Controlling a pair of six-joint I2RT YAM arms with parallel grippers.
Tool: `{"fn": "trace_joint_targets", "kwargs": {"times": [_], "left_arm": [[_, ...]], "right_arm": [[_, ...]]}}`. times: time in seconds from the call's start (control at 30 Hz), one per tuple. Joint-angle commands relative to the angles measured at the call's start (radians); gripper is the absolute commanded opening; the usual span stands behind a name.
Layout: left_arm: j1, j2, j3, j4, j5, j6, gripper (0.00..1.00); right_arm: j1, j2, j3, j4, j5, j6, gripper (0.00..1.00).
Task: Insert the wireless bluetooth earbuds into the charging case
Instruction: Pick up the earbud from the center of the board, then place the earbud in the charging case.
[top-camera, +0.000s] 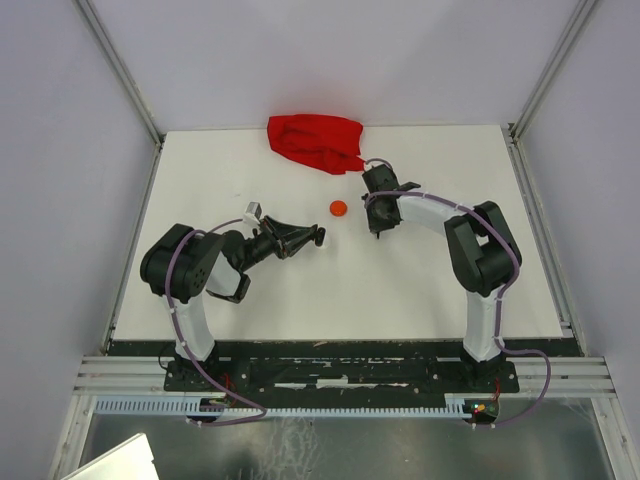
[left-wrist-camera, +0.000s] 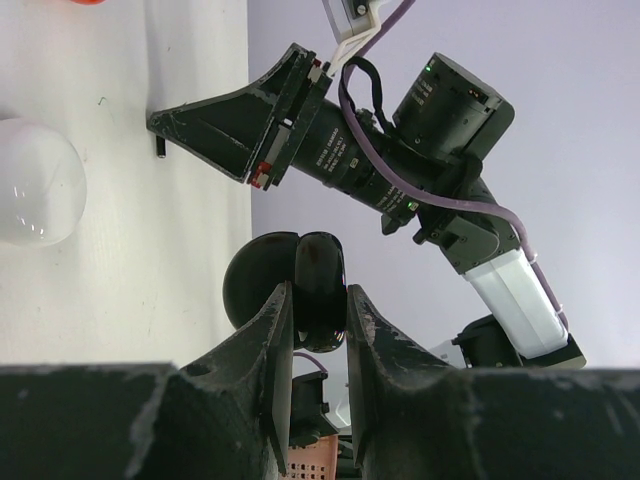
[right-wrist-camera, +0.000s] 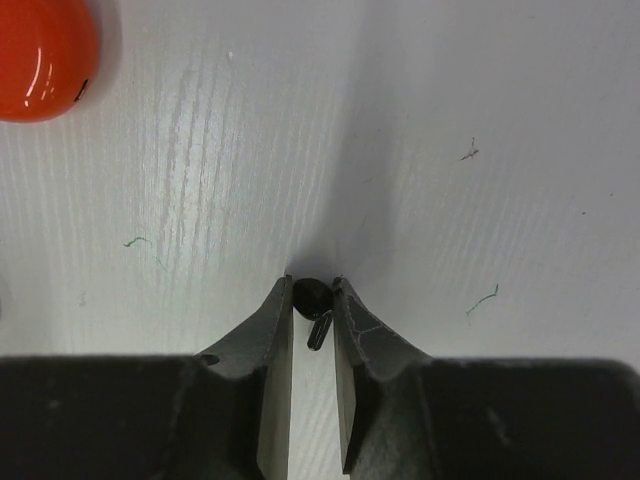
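Found black earbud (right-wrist-camera: 313, 296) pinched between the right jaws, closed narrow on it, tips down at the white tabletop (right-wrist-camera: 480, 200). Noted its thin stem pointing back between the fingers. Noted orange-red case (right-wrist-camera: 40, 55) lying flat, well apart, at upper left of the right wrist view. Found left jaws clamped on a black round case (left-wrist-camera: 262, 280). Looks split open like a clamshell, but cannot confirm from this edge-on view. Logged white round case (left-wrist-camera: 30, 182) resting on the tabletop, apart from the black one. Saw red cloth (top-camera: 315, 143) bunched at the far edge, just beyond the right arm's wrist.
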Motion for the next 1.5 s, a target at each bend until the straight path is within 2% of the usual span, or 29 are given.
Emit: {"fn": "trace_joint_targets", "kwargs": {"times": [0.0,0.4,0.6,0.8,1.2,1.47], "left_arm": [[0.007,0.005,-0.005,0.193,0.011,-0.051,0.03],[-0.026,0.014,0.021,0.193,0.03,-0.076,0.03],[-0.049,-0.002,0.047,0.176,0.06,-0.083,0.03],[-0.061,-0.024,0.059,0.141,0.076,-0.07,0.03],[-0.075,-0.07,0.096,0.035,0.084,-0.049,0.03],[-0.084,-0.101,0.109,-0.003,0.087,-0.045,0.03]], "right_arm": [[0.001,-0.102,-0.066,0.087,0.011,-0.039,0.08],[0.11,-0.486,-0.416,0.602,-0.009,-0.166,0.03],[0.168,-0.649,-0.641,1.018,-0.083,-0.262,0.03],[0.18,-0.687,-0.8,1.367,-0.223,-0.33,0.02],[0.185,-0.621,-0.863,1.57,-0.419,-0.404,0.02],[0.187,-0.577,-0.871,1.618,-0.51,-0.421,0.02]]}}
